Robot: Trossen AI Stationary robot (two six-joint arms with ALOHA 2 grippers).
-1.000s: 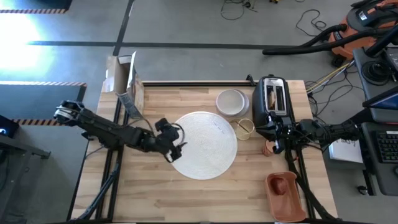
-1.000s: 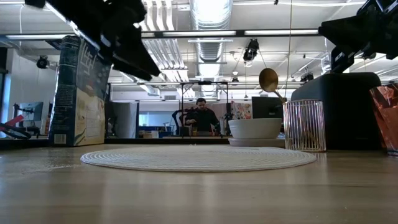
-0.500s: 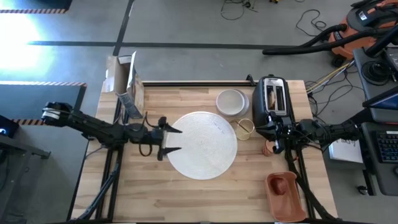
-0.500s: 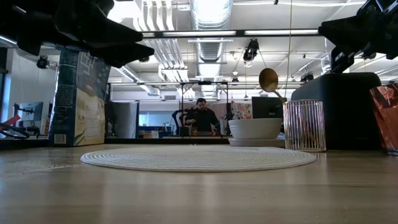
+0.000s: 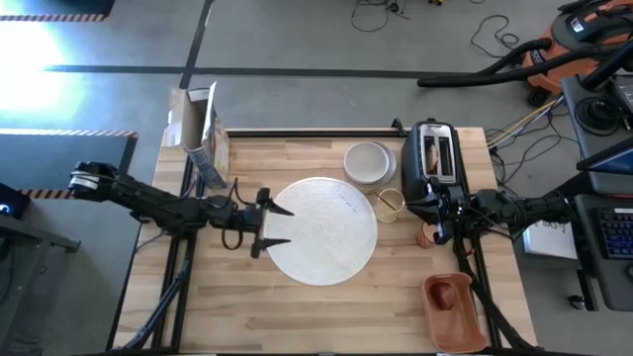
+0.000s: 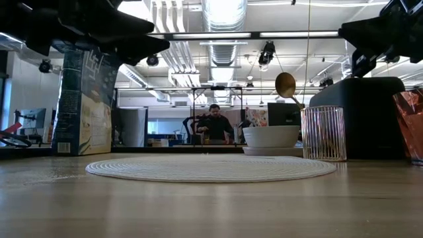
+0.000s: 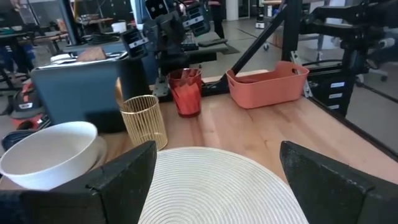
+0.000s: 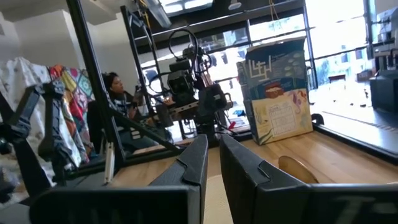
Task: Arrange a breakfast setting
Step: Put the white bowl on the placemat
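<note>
A pale butcher-block table [image 5: 247,307] carries the setting. Nearest, the left gripper [image 5: 274,224] hovers with fingers spread wide at the edge of the round, ribbed white placemat [image 5: 324,229]. Beyond stand a gold wire cup [image 7: 143,120], a smooth white bowl [image 5: 367,161] and a boxy black toaster [image 5: 433,163]. The right gripper [image 5: 436,222] waits beside the toaster, fingers together, holding nothing.

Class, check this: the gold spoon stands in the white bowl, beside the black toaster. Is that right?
Not quite. The gold spoon stands in the gold wire holder, not the white bowl; it is beside the black toaster. The low view shows this.
</note>
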